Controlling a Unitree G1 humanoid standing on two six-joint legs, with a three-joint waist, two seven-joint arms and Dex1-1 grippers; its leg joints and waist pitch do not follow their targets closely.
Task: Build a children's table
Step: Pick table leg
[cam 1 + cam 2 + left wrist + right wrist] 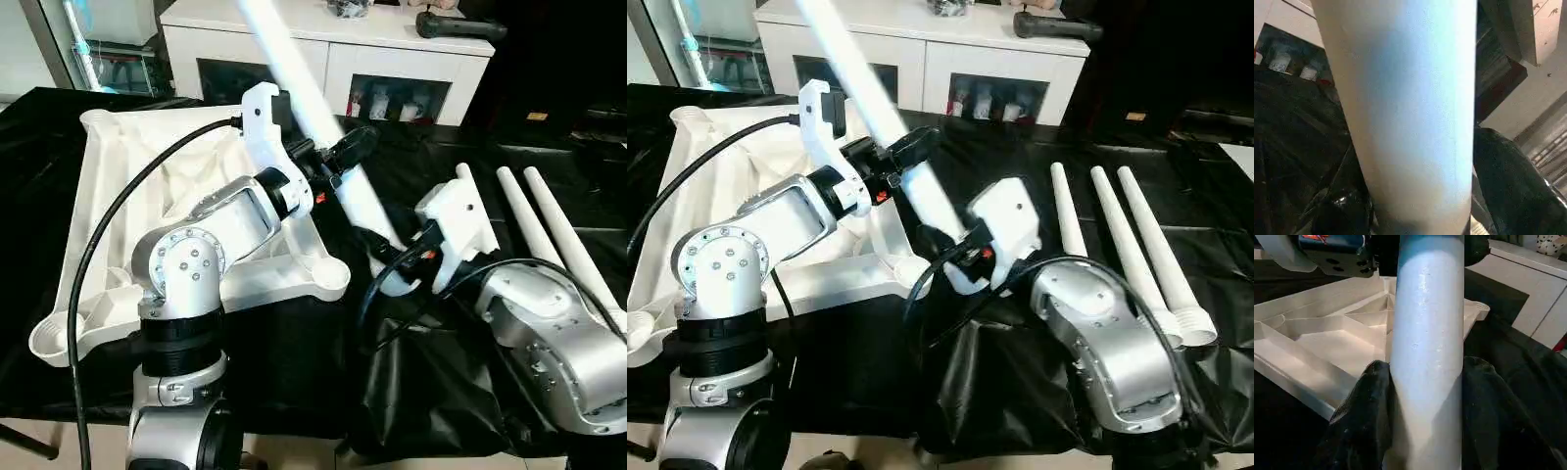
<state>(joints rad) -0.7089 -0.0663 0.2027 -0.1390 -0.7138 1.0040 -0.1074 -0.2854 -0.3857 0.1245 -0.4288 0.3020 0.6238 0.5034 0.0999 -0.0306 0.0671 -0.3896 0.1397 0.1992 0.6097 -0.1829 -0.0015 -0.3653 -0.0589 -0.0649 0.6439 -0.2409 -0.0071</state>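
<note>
Held leg: you have one white tube leg up off the cloth, slanting from its lower end near you, right of centre, up and away to the far left.
Right gripper: its black fingers pinch the leg low down, close to the lower end.
Left gripper: it sits around the same leg higher up; fingers flank the tube, but you cannot tell whether they are pressing or loosening.
Tabletop: lies underside up on the left, ribs showing, on the black cloth.
Target socket: the near-right corner of the tabletop, just left of the leg's lower end.
Key relation: the leg's lower end lies right of that socket and tilted; judged from here, you need to carry it left and stand the long axis upright over the socket.
Nearer arm: the right one, gripping nearest the end, steers the seating.
Spare legs: three lie side by side on the right, running near to far.
</note>
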